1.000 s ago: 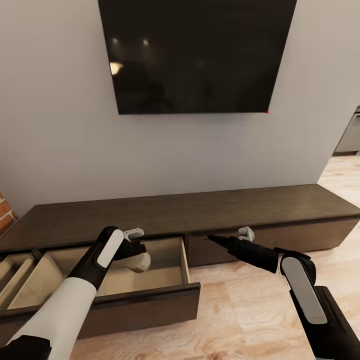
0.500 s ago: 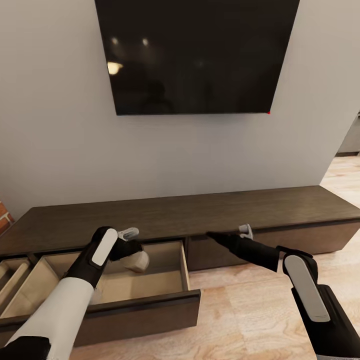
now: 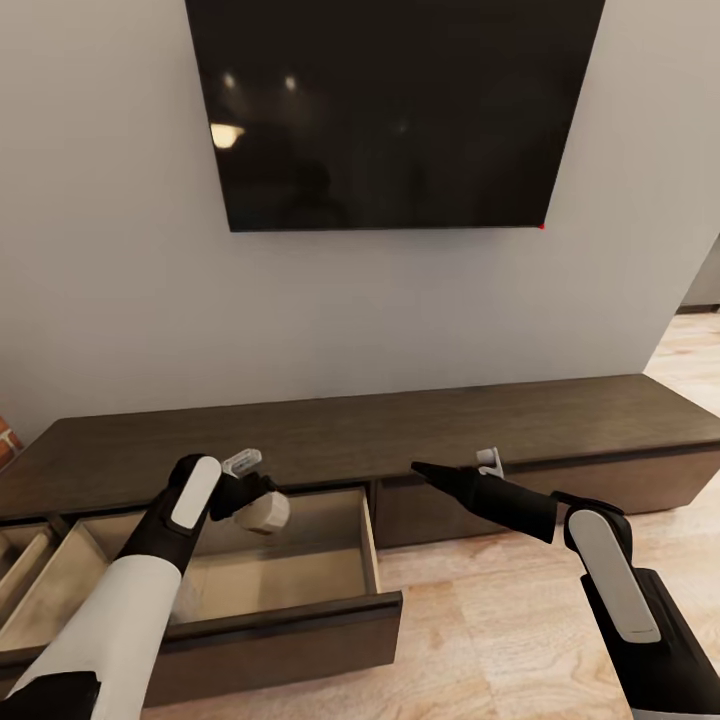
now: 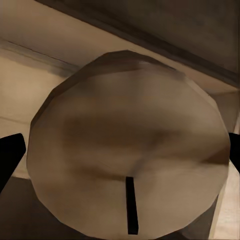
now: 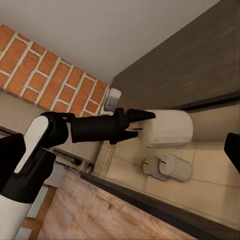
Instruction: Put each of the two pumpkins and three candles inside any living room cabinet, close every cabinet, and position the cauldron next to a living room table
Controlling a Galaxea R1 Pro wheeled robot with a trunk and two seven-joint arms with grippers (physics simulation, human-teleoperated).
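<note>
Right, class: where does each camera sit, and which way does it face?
Head view: on the head, facing the wall and cabinet; both arms show, left gripper holding a candle over the open drawer.
Left wrist view: on the left arm, facing the candle's wick end; fingertips at the edges.
Right wrist view: on the right arm, facing the left gripper.
Shared: the held candle.

Cabinet [image 3: 400, 425]: dark brown wood, matt, faint grain; open drawer [image 3: 290, 575] lined in pale smooth wood. Floor [image 3: 500, 640]: light wood planks. Candle [image 5: 167, 128]: cream, smooth, matt. Screen [image 3: 390, 110]: glossy black
</note>
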